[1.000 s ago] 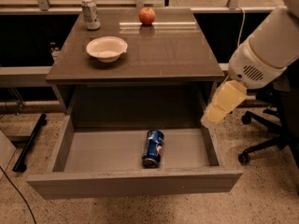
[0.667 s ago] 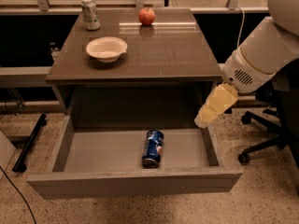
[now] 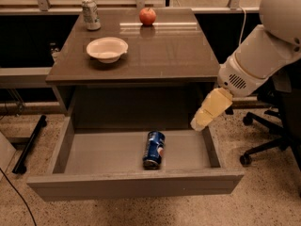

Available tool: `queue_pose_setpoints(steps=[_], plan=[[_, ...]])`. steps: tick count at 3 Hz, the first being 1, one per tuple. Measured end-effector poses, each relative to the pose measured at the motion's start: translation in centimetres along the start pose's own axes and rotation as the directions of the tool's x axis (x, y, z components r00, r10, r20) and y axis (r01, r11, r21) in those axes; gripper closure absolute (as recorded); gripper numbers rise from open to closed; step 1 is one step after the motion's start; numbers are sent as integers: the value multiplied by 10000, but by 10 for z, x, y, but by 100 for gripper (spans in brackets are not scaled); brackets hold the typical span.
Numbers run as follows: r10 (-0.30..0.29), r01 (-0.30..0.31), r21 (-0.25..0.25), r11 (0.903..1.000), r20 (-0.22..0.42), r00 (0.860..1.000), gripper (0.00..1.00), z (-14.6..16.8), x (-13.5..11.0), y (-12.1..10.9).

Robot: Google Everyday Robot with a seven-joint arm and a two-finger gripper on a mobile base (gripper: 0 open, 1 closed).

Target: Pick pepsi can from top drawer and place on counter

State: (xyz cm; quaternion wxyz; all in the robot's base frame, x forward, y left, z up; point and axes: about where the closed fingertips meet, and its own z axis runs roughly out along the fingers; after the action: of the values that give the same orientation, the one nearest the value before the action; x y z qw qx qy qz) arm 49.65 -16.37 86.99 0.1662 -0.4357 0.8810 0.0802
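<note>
The pepsi can (image 3: 154,149), blue with silver ends, lies on its side in the middle of the open top drawer (image 3: 94,154), near its front wall. The counter (image 3: 164,51) is the glossy brown tabletop above the drawer. My gripper (image 3: 201,119), with cream-coloured fingers, hangs from the white arm at the right. It is over the drawer's back right corner, to the right of the can and above it, apart from it and holding nothing.
On the counter stand a white bowl (image 3: 107,49) at the left, a silver-green can (image 3: 91,14) at the back left and a red apple (image 3: 147,16) at the back. An office chair base (image 3: 263,140) stands on the floor at the right.
My gripper has moved left and down, from beside the counter's right edge to over the drawer's back right corner. The can has not moved.
</note>
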Motion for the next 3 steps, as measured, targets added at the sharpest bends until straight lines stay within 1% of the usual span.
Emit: queue_pose_setpoints(steps=[1,2,3], plan=[[209,-215,-249,9995,-232,9995,0,21,-4,2],[682,-702,-433,9966,-466,9966,0,49,-13,1],[1201,-1249,-689,9898,-698,9903,0,81,-22,2]])
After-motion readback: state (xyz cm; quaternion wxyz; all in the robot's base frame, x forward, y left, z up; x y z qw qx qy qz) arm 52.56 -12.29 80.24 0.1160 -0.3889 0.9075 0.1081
